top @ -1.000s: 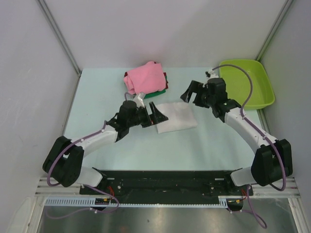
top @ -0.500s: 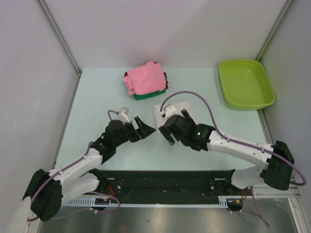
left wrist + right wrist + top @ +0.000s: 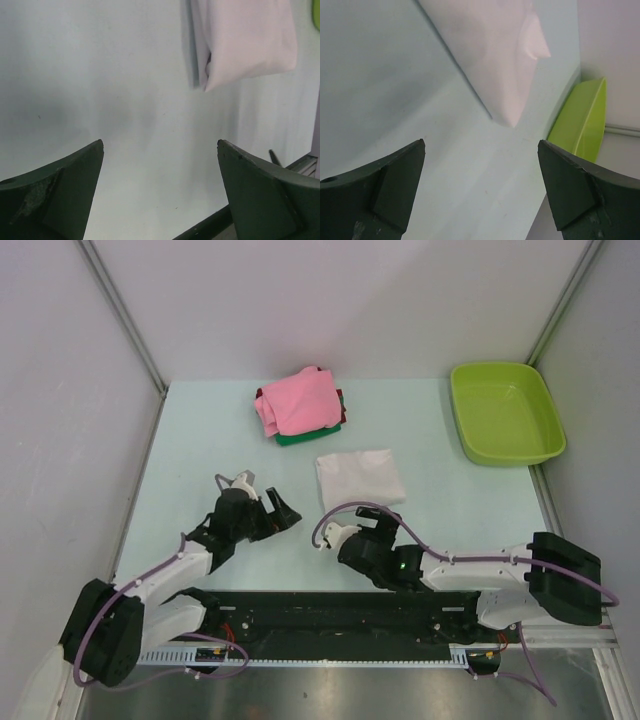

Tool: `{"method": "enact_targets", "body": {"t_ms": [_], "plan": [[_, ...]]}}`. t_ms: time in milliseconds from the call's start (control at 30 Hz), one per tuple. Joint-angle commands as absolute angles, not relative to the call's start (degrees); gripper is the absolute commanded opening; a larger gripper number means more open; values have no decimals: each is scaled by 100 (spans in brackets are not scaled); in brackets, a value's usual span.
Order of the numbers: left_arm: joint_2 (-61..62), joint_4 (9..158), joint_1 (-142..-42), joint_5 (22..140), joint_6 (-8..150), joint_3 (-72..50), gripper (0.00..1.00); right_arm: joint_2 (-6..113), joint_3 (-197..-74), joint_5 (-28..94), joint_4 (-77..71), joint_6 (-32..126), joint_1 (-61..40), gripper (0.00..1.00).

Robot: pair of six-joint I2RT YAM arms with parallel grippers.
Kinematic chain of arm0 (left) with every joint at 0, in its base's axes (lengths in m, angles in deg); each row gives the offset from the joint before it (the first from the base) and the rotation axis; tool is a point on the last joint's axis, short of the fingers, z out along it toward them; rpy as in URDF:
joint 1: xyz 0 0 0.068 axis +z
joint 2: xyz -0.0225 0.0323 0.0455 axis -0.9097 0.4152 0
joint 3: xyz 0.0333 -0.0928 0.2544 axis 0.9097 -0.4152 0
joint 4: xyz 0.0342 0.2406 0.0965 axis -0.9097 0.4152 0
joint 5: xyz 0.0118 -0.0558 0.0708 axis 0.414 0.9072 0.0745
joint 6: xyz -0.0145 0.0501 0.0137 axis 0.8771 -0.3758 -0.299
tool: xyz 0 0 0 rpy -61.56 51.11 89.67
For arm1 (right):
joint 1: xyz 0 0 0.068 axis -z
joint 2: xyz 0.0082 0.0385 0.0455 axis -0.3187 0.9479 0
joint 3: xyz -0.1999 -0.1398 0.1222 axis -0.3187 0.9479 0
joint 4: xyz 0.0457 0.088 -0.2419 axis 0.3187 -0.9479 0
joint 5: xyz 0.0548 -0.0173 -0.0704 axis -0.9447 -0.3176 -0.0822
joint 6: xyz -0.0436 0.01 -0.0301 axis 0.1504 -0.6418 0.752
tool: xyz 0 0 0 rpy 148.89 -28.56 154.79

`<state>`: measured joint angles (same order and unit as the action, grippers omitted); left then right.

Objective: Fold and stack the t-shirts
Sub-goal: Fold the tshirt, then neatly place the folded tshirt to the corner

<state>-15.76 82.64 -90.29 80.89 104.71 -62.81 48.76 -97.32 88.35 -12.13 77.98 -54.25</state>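
The left pincer (image 3: 160, 145) and the right pincer (image 3: 481, 142) each gaped wide and held nothing above the bench (image 3: 200, 440). The folded white t-shirt (image 3: 360, 478) lay ahead of both, touching neither. The pink-topped stack (image 3: 300, 405) sat farther beyond.

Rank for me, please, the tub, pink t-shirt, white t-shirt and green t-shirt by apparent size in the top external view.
Largest: lime-green tub.
Next: pink t-shirt and white t-shirt, too alike to rank.
Smallest: green t-shirt, only its edge shows under the pink one.
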Motion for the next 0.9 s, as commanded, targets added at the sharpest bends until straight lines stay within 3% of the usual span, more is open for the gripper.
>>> {"method": "enact_targets", "body": {"t_ms": [0, 167, 600, 867], "plan": [[-1243, 7904, -8973, 8336, 10140, -6212, 100, 5065, -9737, 9077, -275, 8292, -5375, 100], [-962, 7754, -8859, 8336, 10149, -6150, 100, 5529, -9632, 8252, 279, 8574, -4989, 100], [-469, 7323, -8533, 8503, 10290, -6106, 100, 6831, -9781, 7591, 1272, 8996, -4277, 100], [67, 7095, -8489, 8670, 10281, -5922, 100, 7411, -10194, 7161, 1413, 9048, -3723, 94]]}}
